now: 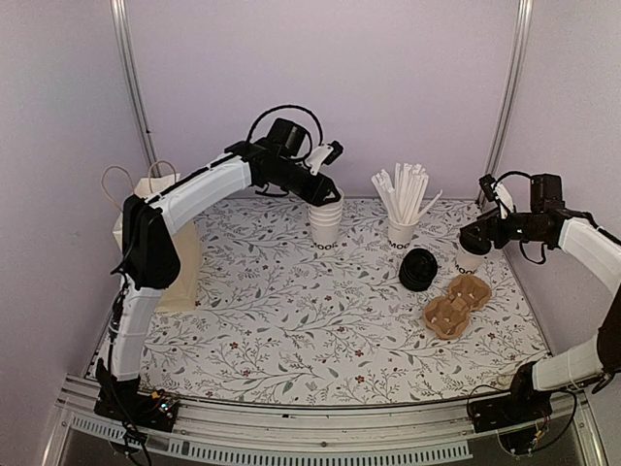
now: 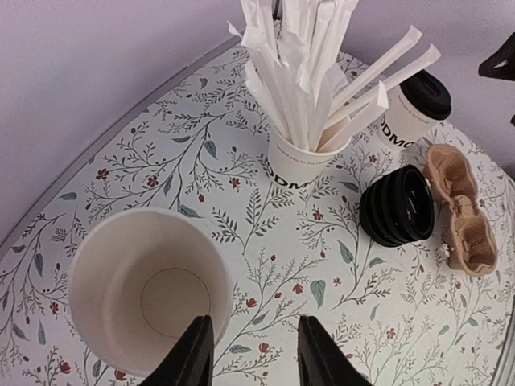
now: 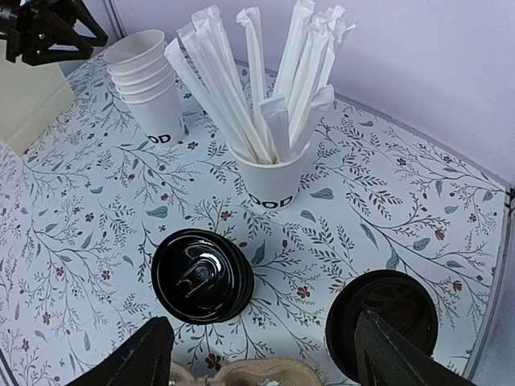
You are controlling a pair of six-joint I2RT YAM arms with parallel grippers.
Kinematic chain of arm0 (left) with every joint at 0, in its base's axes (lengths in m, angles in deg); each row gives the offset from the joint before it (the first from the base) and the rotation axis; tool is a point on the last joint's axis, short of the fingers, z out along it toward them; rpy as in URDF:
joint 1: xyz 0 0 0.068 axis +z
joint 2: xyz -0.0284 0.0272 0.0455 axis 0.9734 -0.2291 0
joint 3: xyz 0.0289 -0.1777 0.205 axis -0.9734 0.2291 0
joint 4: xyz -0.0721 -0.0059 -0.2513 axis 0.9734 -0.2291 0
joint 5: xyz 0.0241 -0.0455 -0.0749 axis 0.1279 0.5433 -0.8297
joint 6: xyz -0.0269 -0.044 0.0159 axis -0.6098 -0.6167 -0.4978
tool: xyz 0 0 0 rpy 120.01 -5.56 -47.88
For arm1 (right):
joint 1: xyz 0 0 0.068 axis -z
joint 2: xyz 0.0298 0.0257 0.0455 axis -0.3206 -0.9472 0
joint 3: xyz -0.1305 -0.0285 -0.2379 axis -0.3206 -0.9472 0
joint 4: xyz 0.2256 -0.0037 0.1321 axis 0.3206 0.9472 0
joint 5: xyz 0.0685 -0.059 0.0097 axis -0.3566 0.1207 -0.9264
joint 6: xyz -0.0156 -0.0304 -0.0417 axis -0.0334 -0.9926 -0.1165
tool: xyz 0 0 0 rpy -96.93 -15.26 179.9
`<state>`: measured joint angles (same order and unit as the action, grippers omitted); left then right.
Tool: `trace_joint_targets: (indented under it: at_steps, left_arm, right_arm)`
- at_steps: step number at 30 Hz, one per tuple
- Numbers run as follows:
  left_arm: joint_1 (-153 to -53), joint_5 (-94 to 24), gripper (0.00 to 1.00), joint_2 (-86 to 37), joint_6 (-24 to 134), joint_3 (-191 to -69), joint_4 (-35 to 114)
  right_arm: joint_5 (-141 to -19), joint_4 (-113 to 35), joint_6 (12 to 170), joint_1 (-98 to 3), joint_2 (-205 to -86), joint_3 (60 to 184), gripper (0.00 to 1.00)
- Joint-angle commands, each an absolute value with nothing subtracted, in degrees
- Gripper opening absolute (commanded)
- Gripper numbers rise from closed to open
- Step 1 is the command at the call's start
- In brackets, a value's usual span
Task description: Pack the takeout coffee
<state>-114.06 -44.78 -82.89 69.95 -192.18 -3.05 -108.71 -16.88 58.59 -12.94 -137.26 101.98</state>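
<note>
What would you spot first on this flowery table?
The bunch of white straws bursting out of a cup at the back. Then the shiny stack of black lids just in front of it, and the brown cup carrier lying nearer, to their right.

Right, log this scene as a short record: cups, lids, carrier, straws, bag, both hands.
open cups: nested stack, back centre, no lids
lidded cup: one, far right
loose lids: black stack, between straw cup and carrier
carrier: brown cardboard tray, empty
straws: standing in a white cup
bag: cream paper bag, left edge
left hand: closing, fingers astride the top cup's rim
right hand: open, just above the lidded cup
</note>
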Motion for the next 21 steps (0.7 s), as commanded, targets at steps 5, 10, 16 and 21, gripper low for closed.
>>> trace_joint_targets:
  at_steps: [5, 10, 16, 21]
  left_arm:
    - [-116.35, -38.64, 0.38, -86.34, 75.6, -193.67, -1.63]
    - [-116.31, -37.03, 0.38, -87.06, 76.77, -193.69, 1.02]
    - [-116.34, -36.39, 0.34, -87.07, 77.58, -193.46, 1.63]
    - [-116.06, -35.86, 0.32, -87.55, 77.7, -193.25, 2.16]
  right_arm:
    - [-110.49, -17.42, 57.03, -12.64, -137.69, 101.4, 0.8]
    - [-111.31, -17.08, 56.81, -12.64, -137.96, 101.21, 0.8]
    - [-111.9, -16.9, 56.77, -12.64, -138.65, 101.25, 0.8]
    - [-111.8, -16.69, 56.73, -12.64, -139.36, 101.34, 0.8]
